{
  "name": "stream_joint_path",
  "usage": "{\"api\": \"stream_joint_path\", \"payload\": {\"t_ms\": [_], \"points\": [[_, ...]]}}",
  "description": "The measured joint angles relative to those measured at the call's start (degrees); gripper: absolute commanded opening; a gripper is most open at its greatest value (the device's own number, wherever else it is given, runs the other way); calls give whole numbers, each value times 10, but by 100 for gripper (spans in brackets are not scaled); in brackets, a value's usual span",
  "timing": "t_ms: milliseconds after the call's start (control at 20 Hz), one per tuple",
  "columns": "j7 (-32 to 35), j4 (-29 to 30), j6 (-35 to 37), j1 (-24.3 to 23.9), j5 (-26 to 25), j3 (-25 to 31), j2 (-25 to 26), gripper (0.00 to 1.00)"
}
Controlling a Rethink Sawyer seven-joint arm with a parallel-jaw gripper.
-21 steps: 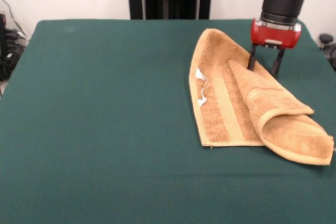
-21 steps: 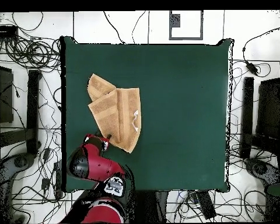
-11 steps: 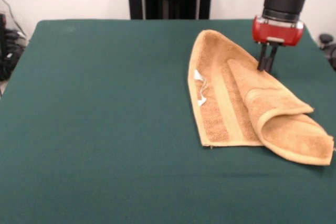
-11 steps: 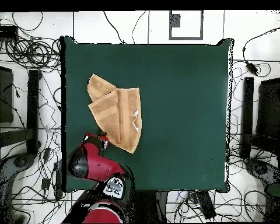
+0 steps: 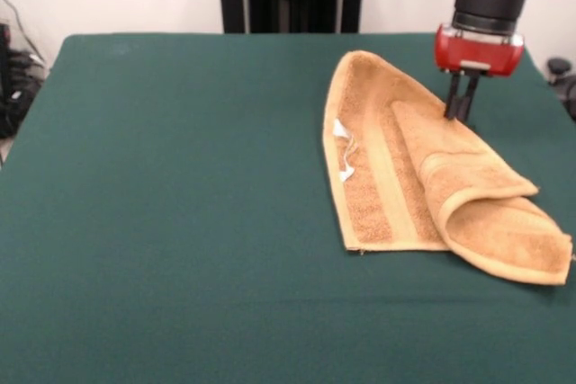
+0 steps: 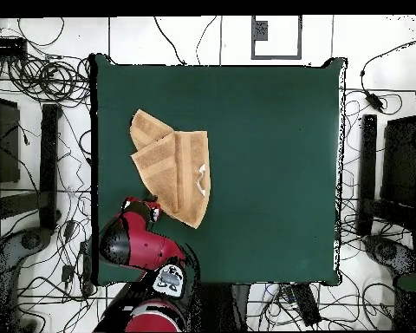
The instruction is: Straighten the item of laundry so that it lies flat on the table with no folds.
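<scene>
where the gripper (image 5: 460, 114) meets the cloth, the coming move turns on one relation: the towel (image 5: 423, 177) spreads away from the pincer toward the camera side of the front view, so any unfolding pull, by my judgement, must go against that spread or across it.

- item: towel, tan terry, with woven band and small white tag (image 5: 344, 152). location: on the table (image 5: 180, 204), right half in the front view, close to the table's right edge. condition: not flat; a flap is doubled over the lower layer along a diagonal, and its near end curls into a rolled fold (image 5: 490, 213).
- long axis: runs from the rounded far end near the gripper down to the near corner at the right edge.
- gripper: fingers drawn together, tips at the far edge of the folded flap; it appears pinched on that edge, though how much cloth is caught cannot be told.
- overhead view: the arm covers the gripper; the towel (image 6: 170, 173) lies beyond it, near the table's left edge.
- task status: folds remain; straightening not yet done.
</scene>
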Motion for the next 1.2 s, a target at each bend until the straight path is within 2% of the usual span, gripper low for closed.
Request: {"api": "stream_joint_path", "payload": {"t_ms": [250, 500, 650, 900, 1100, 1200], "points": [[0, 0, 23, 0, 0, -3, -10, 0], [0, 0, 91, 1, 0, -21, -34, 0], [0, 1, 157, -4, -8, -37, -64, 0], [0, 2, 208, -17, -29, -46, -98, 0], [0, 4, 246, -49, -52, -47, -133, 0], [0, 6, 269, -84, -65, -43, -156, 0]]}}
